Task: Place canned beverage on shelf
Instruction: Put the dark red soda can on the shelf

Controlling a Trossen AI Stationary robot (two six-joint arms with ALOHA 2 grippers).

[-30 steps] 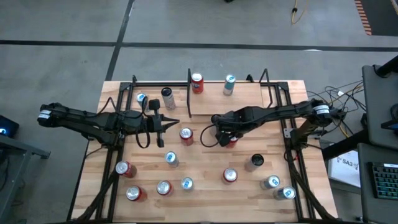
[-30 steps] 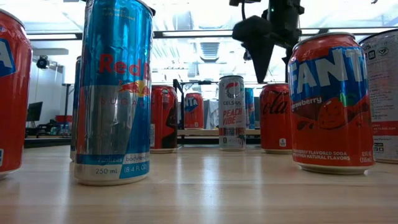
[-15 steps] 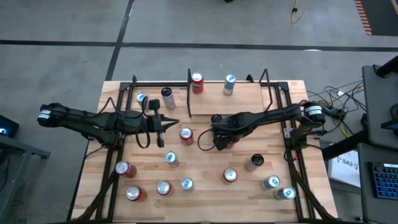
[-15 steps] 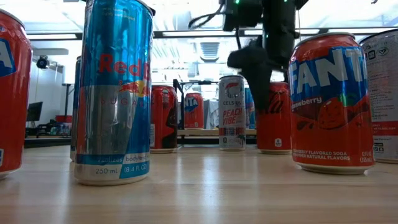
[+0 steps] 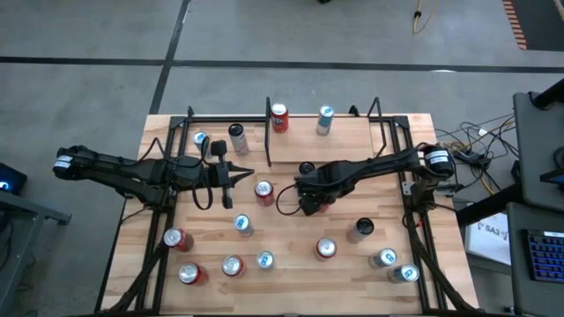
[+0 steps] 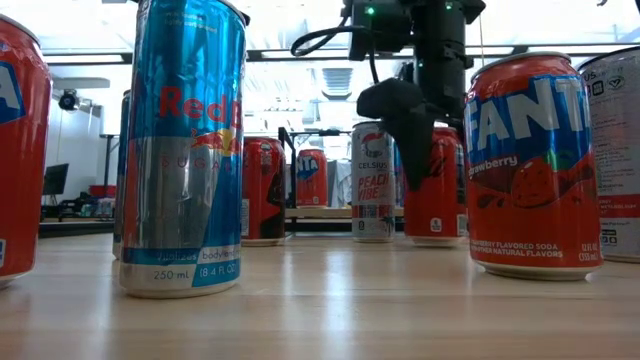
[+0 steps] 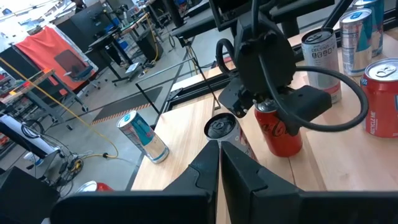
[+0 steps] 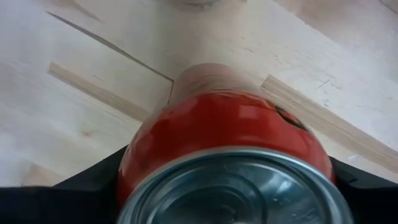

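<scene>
Grasping is the step in hand: the right gripper [image 5: 310,201] has its dark fingers [image 7: 313,99] down on either side of a red Coca-Cola can [image 7: 280,127] standing upright near the middle of the butcher-block table [image 5: 291,238]. The right wrist view looks straight down on that can's silver top with a finger showing at each flank, and the fingers appear close against the can's sides, though whether they already pinch it or are only drawing in cannot be told from these pictures. In the low view the same gripper hangs in front of the can, between a Celsius can [image 6: 373,182] and a large Fanta strawberry can [image 6: 535,165] that stands much nearer the camera. The shelf [image 5: 282,132], a light-wood board with black side rails, lies along the far edge of the table and already carries two cans (a red one and a blue-and-silver one). The left gripper [image 5: 238,173] waits over the left half of the table with its fingers pressed together, holding nothing. Judging from this, the next move calls for a firm closure on the Coca-Cola can, then a straight lift high enough to clear a black-topped can [image 5: 263,191] just beside it on the left, and a carry toward the far edge to a bare spot on the shelf board. The rails and the cans already standing there leave little room for a tilted set-down.
</scene>
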